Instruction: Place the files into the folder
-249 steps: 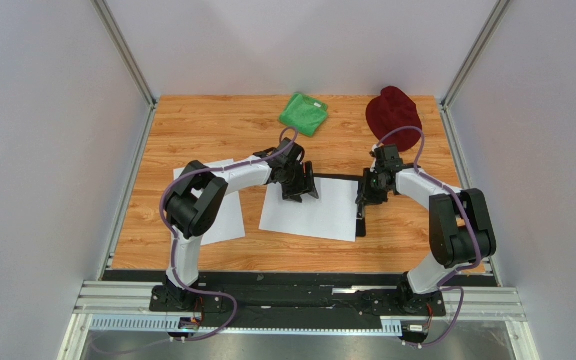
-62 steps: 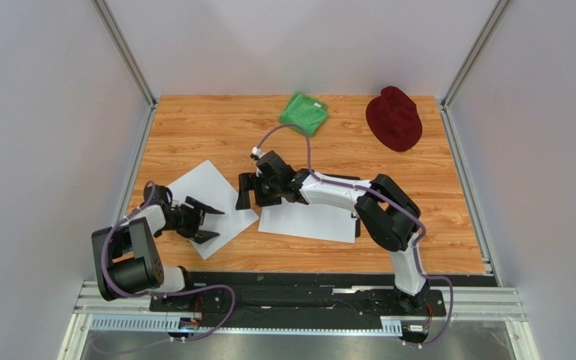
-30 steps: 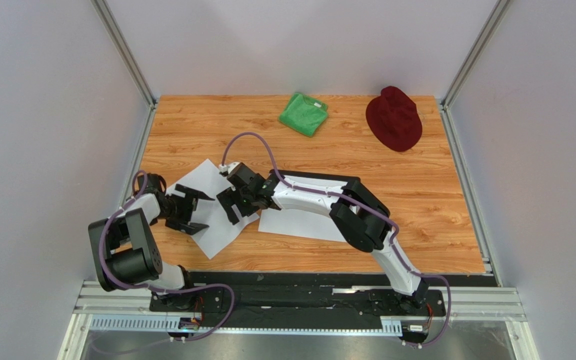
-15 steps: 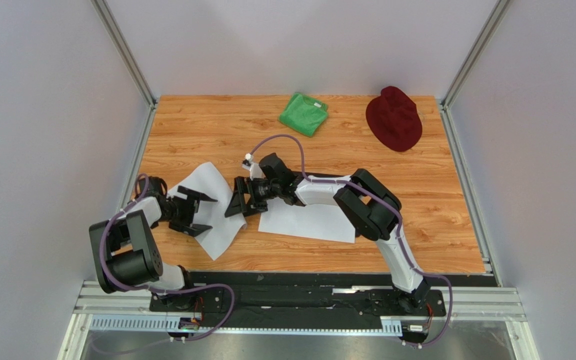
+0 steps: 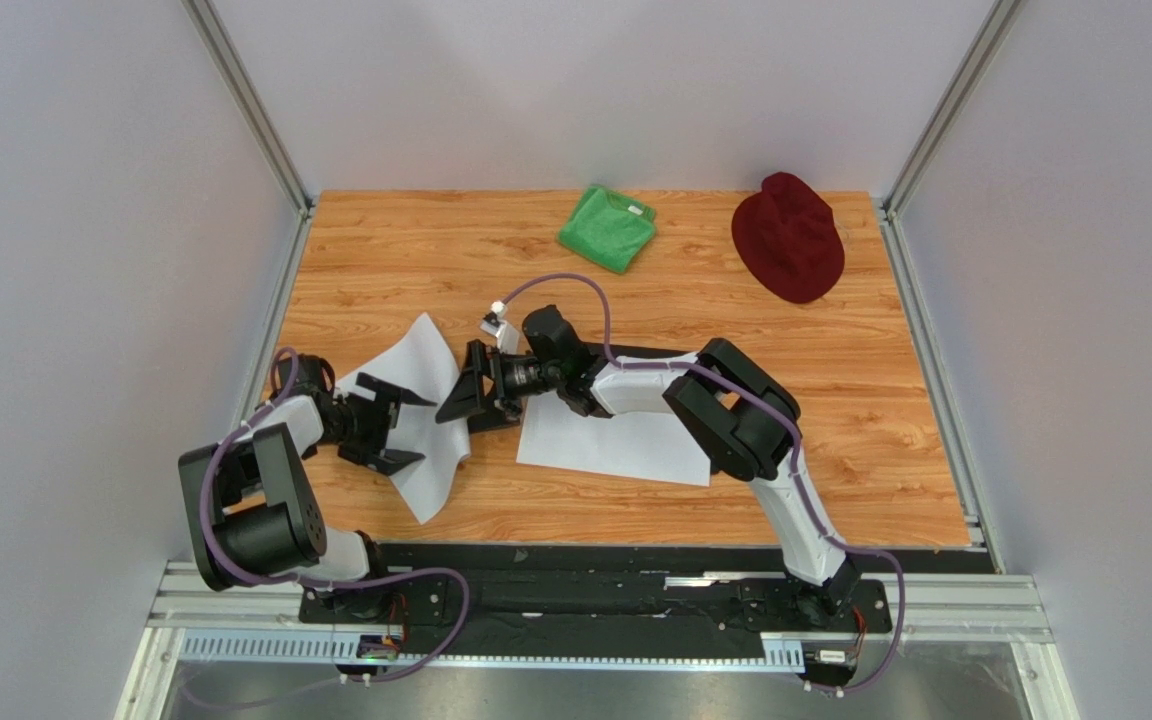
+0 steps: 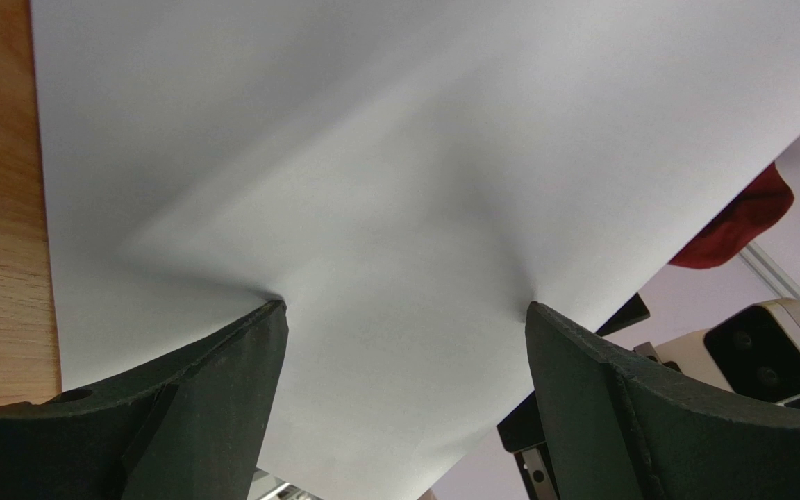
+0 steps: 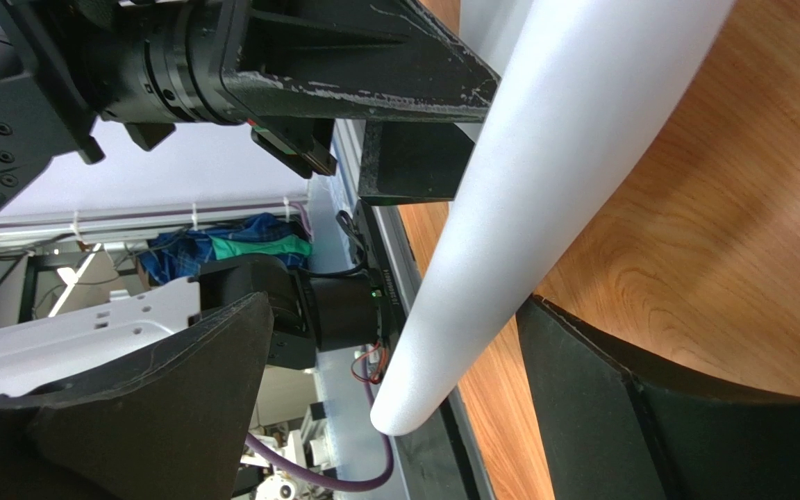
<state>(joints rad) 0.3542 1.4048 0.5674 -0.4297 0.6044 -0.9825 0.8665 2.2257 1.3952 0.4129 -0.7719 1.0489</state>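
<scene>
1. Left gripper (image 5: 414, 428) (image 6: 399, 307): on the far side of the loose sheet from the folder. Jaws spread wide and gripping nothing. In the left wrist view both fingertips (image 6: 269, 313) press down on the paper, which dimples at each tip. It seems to be acting as an anchor, not a grip.
2. Loose sheet (image 5: 425, 477) (image 6: 373, 156) (image 7: 540, 188): just left of the folder and not yet on it. Its long axis is skewed to the folder's. It is buckled, and the edge facing the folder is lifted and curled.
3. Right gripper (image 5: 465, 398) (image 7: 394, 304): at that lifted edge, between the loose sheet and the folder, so it is the nearer arm. Jaws are well apart with the curled edge running between them. The paper may brush one finger, but I see no pinch.
4. Folder (image 5: 654, 356): mostly under the right arm, with only a thin black edge showing. One filed sheet (image 5: 612, 438) already lies on it.
5. Judgement: the loose sheet must travel right, onto the folder. The right jaws need to close on the edge first, and the left fingertips must lift or the paper will crease.
</scene>
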